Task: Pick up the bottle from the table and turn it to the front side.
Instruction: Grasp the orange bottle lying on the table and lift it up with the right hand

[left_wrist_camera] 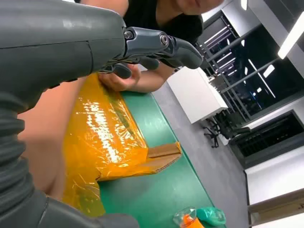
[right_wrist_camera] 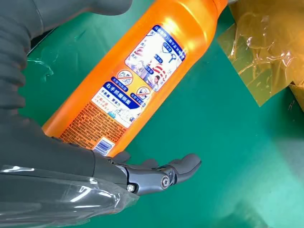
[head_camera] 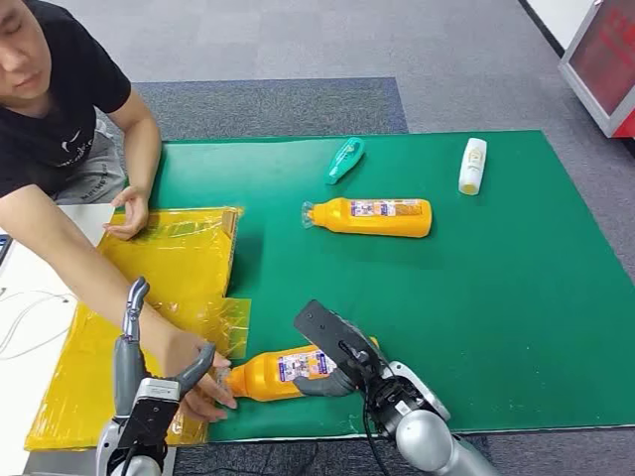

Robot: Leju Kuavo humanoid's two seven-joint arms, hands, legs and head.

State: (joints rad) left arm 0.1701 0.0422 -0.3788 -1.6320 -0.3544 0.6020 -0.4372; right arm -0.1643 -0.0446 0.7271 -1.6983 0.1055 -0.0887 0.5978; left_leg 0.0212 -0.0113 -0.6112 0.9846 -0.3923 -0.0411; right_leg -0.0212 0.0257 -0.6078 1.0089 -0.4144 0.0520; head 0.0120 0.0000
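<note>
Orange bottle (head_camera: 288, 373) lies on its side near the front edge of the green table (head_camera: 524, 327), neck pointing toward the left edge, printed label facing up. Contents cannot be told through the opaque orange body.

Right hand (head_camera: 340, 362) is at the bottle's base end. In the right wrist view the bottle (right_wrist_camera: 143, 71) lies across the palm with the dark fingers (right_wrist_camera: 168, 173) stretched out alongside and below it, not wrapped around; whether they actually grip it cannot be told.

Left hand (head_camera: 154, 382) is raised over the front left corner, fingers spread apart, holding nothing. A person's hand (head_camera: 198, 382) rests just beside the bottle's neck; their other hand (head_camera: 129, 211) sits at the far edge of the yellow plastic sheet (head_camera: 176, 263), which covers the left part of the table.

Second orange bottle (head_camera: 370, 216) lies on its side mid-table, well apart from the first. A green bottle (head_camera: 344, 160) and a white bottle (head_camera: 471, 165) lie near the back edge.

The right half of the green surface, from the front edge to the white bottle, is bare mat.
</note>
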